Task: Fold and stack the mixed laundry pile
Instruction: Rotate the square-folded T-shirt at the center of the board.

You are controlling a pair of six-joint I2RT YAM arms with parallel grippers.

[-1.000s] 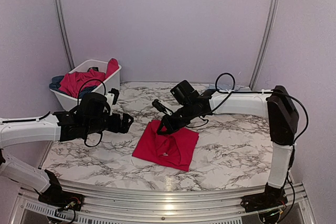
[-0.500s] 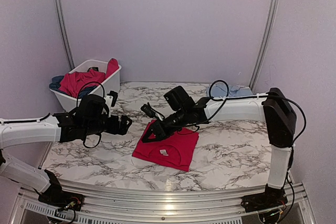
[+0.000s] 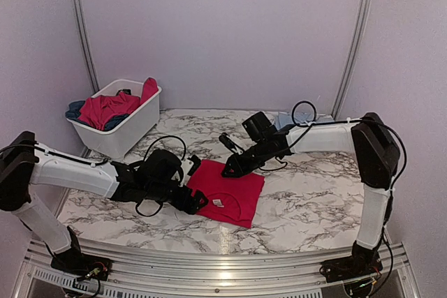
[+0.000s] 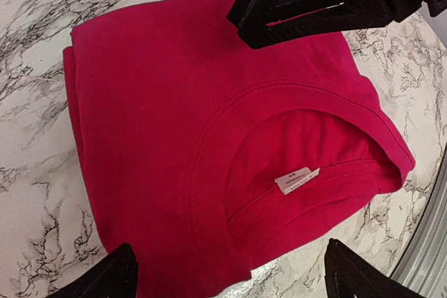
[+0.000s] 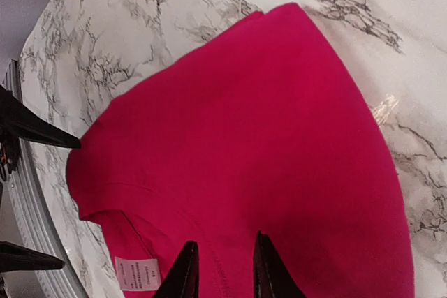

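A folded bright red shirt [image 3: 227, 190] lies flat on the marble table, its collar and white label [image 4: 297, 180] toward the near edge. My left gripper [image 3: 197, 199] is at the shirt's left near edge, jaws wide open, its fingertips [image 4: 120, 275] straddling the shirt's hem [image 4: 174, 123]. My right gripper [image 3: 230, 169] hovers over the shirt's far edge, jaws narrowly open and holding nothing, with the flat shirt [image 5: 244, 137] below it. More red and dark blue garments [image 3: 105, 108] are heaped in the basket. A light blue cloth [image 3: 307, 119] lies at the back right.
The white plastic basket [image 3: 129, 132] stands at the back left of the table. The metal rail [image 3: 223, 270] runs along the near edge. The right arm's cable [image 3: 300, 106] loops above the light blue cloth.
My left arm has swung down and right from the table's left side to the shirt's near left edge. My right gripper has drawn back right to the shirt's far edge.
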